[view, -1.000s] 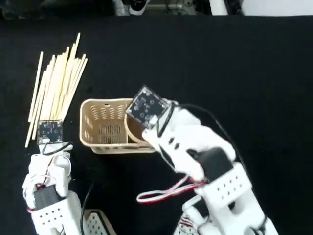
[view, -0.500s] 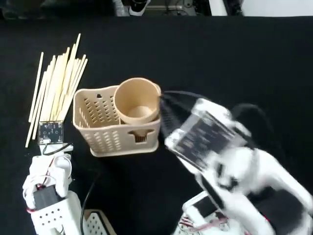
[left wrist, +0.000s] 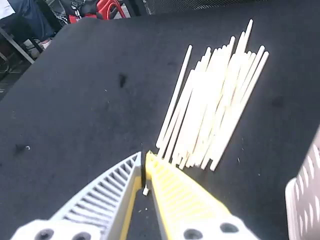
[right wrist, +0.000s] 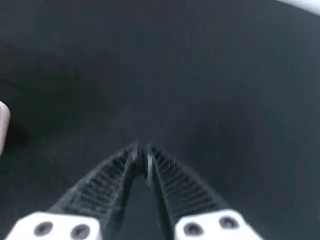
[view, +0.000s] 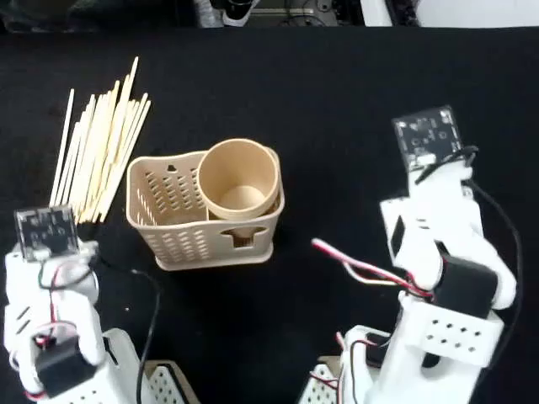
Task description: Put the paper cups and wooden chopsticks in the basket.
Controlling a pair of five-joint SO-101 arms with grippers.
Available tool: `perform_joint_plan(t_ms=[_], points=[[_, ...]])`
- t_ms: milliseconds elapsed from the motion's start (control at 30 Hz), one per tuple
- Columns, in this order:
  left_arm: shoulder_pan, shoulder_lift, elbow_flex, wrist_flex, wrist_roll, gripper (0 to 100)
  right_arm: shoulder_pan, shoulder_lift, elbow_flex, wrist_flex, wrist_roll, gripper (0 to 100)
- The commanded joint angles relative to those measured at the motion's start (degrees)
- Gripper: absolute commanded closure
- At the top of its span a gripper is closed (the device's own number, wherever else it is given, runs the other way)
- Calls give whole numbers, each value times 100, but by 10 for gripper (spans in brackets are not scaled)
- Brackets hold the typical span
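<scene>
Plastic basket (view: pixel 195 241) holds paper cups (view: pixel 240 178); left tool (left wrist: pixel 144 161), right tool (right wrist: pixel 142 153) both pinched together.

Black table (view: pixel 354 76); red object (left wrist: pixel 106 7) beyond table's far edge.

The left wrist view's edge cuts off the basket (left wrist: pixel 307 200), and the count of paper cups (view: pixel 240 178) is unclear.

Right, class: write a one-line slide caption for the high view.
Paper cup sits in the basket; wooden chopsticks lie beside it on the black table.
</scene>
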Motion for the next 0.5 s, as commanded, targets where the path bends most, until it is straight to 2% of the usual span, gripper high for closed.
perform_joint_plan(t_ms=[0,133,233,367,467], points=[[-75,923,-479,-747,369,966,149,-848,1095,-686,-26,986],[-40,2040,-787,-1222,378,966,176,-2369,2510,-1380,-167,985],[-40,2716,-1042,-1459,369,966,325,-3284,3521,-1881,-1160,982],[-40,3332,-1569,-1547,369,966,316,-4382,4778,-2277,-1363,930],[-31,3807,-1991,-1538,369,966,308,-4998,5604,-2611,-1442,928]])
